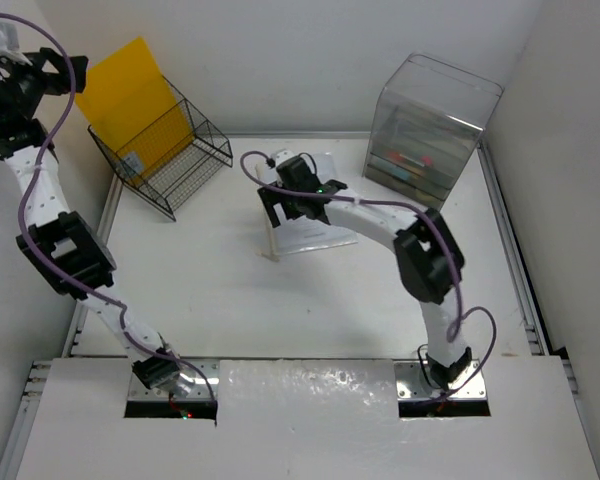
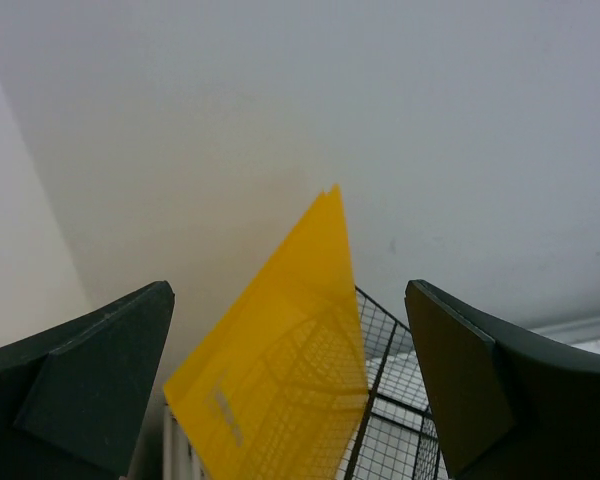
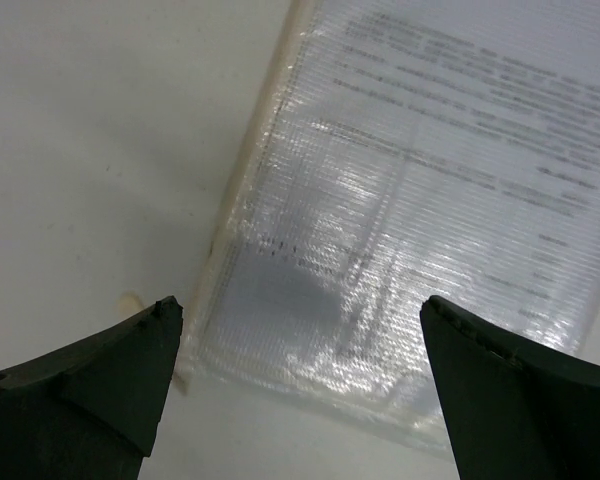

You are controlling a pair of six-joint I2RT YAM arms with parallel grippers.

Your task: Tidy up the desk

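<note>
Two grippers are shown with their jaws apart above the desk [image 1: 210, 290], which is spread out as the wide white surface under both arms and is edged by thin metal rails. The left gripper [image 2: 288, 290] is held high at the far left corner, with nothing clamped in it. Through its gap a yellow folder [image 2: 280, 370] is seen standing tilted in the black wire rack [image 1: 175, 160], clear of the fingers. The filing of that folder is judged to be done.

The right gripper [image 3: 300, 300] is poised low over a clear plastic sleeve [image 3: 410, 200] in which a printed sheet is kept. The sleeve is propped at a tilt near the middle of the desk, between the rack and the clear drawer box [image 1: 430, 130] at the far right. These jaws are also parted and empty, and the sleeve's near edge is framed between them. No contact can be made out.

The step in hand is therefore judged to be the pick-up of the sleeve. A thin, glossy item is likely to be hard to pinch. The pale strip along its left edge is probably the better hold, so the fingers would need to be lowered onto that edge and closed firmly. The sleeve would then presumably be lifted and carried to the rack beside the folder.
</note>
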